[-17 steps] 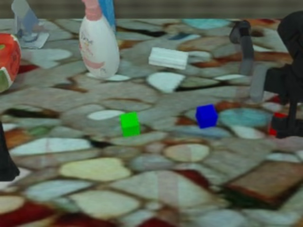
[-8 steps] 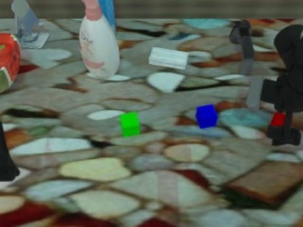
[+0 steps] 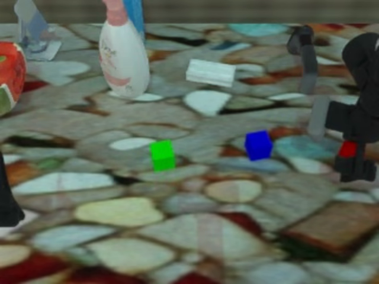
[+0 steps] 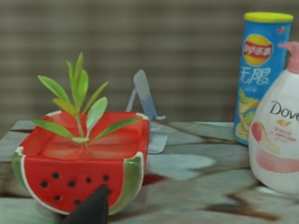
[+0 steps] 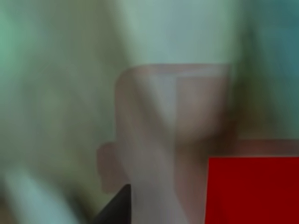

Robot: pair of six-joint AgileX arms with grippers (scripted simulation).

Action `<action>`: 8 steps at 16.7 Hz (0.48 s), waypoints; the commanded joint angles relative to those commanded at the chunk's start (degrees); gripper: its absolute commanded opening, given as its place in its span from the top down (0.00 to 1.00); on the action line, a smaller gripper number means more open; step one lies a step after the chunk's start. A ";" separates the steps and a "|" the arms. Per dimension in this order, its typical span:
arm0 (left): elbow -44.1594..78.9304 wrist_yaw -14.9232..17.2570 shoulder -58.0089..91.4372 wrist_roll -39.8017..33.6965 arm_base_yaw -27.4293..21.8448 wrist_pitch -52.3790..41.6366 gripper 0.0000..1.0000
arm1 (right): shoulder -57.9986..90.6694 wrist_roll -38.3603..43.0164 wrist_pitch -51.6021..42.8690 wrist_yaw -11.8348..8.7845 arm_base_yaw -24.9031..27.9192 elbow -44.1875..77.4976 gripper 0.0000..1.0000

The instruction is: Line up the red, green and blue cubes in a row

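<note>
The red cube (image 3: 347, 149) hangs a little above the table at the far right, with my right gripper (image 3: 353, 163) shut on it. In the right wrist view the red cube (image 5: 252, 189) fills a corner, with one dark fingertip (image 5: 117, 209) beside it. On the table near the middle, the green cube (image 3: 162, 155) stands to the left of the blue cube (image 3: 258, 145), with a wide gap between them. My left arm (image 3: 6, 198) is parked at the left edge. Its one visible fingertip (image 4: 93, 207) has free space beside it.
At the back left stands a white lotion bottle (image 3: 123, 56) with a blue chip can (image 4: 264, 70) behind it. A white ridged block (image 3: 211, 72) lies at the back centre. A watermelon planter (image 3: 9, 74) sits at the far left, and a phone stand (image 3: 32, 29) in the back left corner.
My right gripper has risen a little with the red cube, which was low at the table one second ago. The green and blue cubes have not moved.
</note>
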 joint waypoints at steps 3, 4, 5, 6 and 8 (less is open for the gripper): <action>0.00 0.00 0.00 0.00 0.00 0.00 0.00 | 0.00 0.00 0.00 0.00 0.00 0.00 0.90; 0.00 0.00 0.00 0.00 0.00 0.00 0.00 | 0.00 0.00 0.00 0.00 0.00 0.00 0.98; 0.00 0.00 0.00 0.00 0.00 0.00 0.00 | 0.00 0.00 0.00 0.00 0.00 0.00 1.00; 0.00 0.00 0.00 0.00 0.00 0.00 0.00 | 0.00 0.00 0.00 0.00 0.00 0.00 1.00; 0.00 0.00 0.00 0.00 0.00 0.00 0.00 | 0.00 0.00 0.00 0.00 0.00 0.00 1.00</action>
